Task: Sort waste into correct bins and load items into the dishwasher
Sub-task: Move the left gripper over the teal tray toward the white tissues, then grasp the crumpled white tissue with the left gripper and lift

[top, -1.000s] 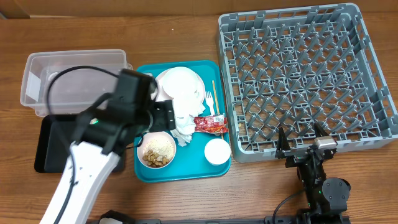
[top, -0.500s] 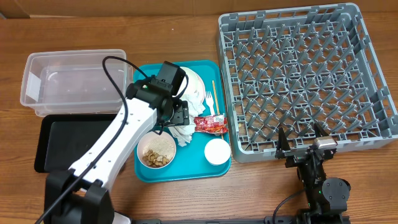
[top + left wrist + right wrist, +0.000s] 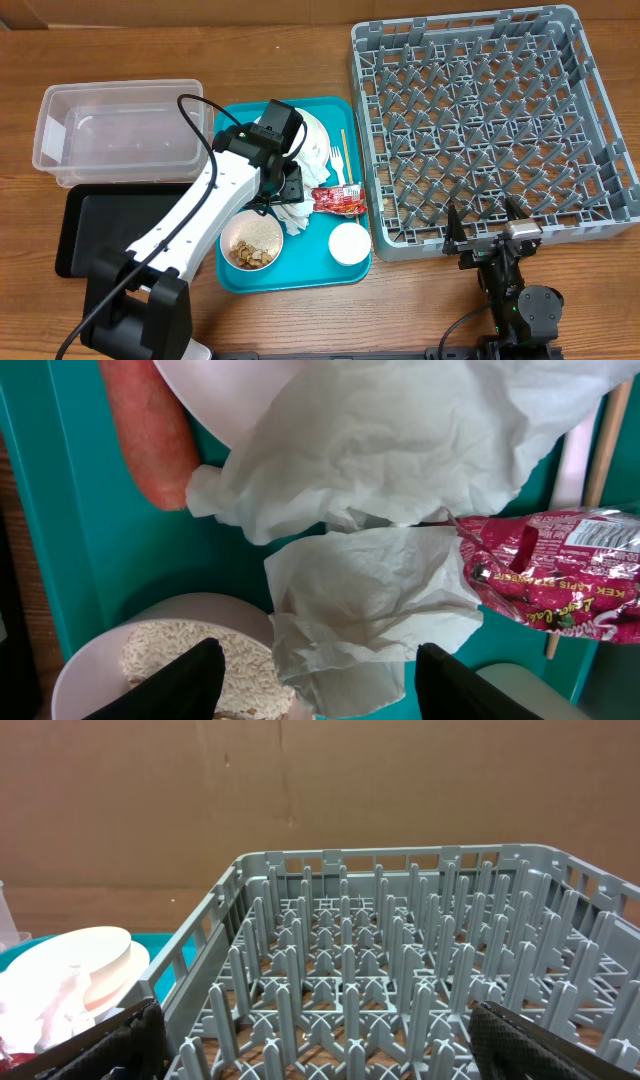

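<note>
My left gripper (image 3: 291, 188) hangs low over the teal tray (image 3: 232, 277). In the left wrist view the gripper (image 3: 325, 690) stands open, its fingertips (image 3: 190, 678) on either side of a crumpled white napkin (image 3: 370, 610), apart from it. A second napkin (image 3: 400, 450) drapes over the white plate (image 3: 295, 135). The red wrapper (image 3: 560, 565) lies just right, the carrot (image 3: 150, 430) upper left, and the bowl of beige bits (image 3: 251, 240) under the left finger. My right gripper (image 3: 485, 225) stays open at the grey dish rack's (image 3: 490, 120) near edge.
A clear tub (image 3: 120, 135) and a black tray (image 3: 100, 230) sit left of the teal tray. A small white cup (image 3: 350, 243), a white fork (image 3: 338, 160) and a wooden stick (image 3: 344, 145) lie on the teal tray's right side.
My left arm swung right from the tray's left edge to above the napkins and came lower. Its jaws have narrowed. The right arm has not moved.
</note>
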`<state>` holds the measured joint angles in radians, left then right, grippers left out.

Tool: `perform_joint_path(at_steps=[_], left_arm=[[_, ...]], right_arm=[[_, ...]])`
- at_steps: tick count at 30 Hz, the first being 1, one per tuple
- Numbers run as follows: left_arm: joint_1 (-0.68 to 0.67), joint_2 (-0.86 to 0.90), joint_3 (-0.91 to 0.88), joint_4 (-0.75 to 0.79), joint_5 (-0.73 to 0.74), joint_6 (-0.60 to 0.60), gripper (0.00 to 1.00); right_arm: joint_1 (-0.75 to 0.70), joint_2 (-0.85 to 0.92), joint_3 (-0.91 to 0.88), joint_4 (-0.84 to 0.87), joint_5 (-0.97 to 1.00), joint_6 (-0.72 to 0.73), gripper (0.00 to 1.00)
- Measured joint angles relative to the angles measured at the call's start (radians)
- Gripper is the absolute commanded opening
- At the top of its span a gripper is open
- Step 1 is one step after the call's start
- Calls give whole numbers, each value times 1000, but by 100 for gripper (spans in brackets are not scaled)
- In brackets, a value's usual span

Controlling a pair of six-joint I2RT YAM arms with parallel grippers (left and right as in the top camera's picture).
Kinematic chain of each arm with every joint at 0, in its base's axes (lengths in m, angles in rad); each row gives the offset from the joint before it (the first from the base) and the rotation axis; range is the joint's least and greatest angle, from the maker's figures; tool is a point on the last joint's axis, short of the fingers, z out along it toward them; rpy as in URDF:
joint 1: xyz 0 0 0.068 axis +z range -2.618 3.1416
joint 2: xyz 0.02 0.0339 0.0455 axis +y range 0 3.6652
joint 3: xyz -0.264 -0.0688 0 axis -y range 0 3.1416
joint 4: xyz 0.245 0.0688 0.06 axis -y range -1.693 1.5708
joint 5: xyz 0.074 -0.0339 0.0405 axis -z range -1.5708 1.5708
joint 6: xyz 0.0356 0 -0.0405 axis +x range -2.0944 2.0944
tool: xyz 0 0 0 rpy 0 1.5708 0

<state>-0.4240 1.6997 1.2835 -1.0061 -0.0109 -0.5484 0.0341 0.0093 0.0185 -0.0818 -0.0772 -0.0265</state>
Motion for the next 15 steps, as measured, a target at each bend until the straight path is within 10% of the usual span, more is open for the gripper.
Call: perform_joint_path(at_steps=[15], left_arm=[[-8, 22, 0, -8, 23, -1, 66]], right_arm=[[0, 0, 0, 0, 0, 0, 100]])
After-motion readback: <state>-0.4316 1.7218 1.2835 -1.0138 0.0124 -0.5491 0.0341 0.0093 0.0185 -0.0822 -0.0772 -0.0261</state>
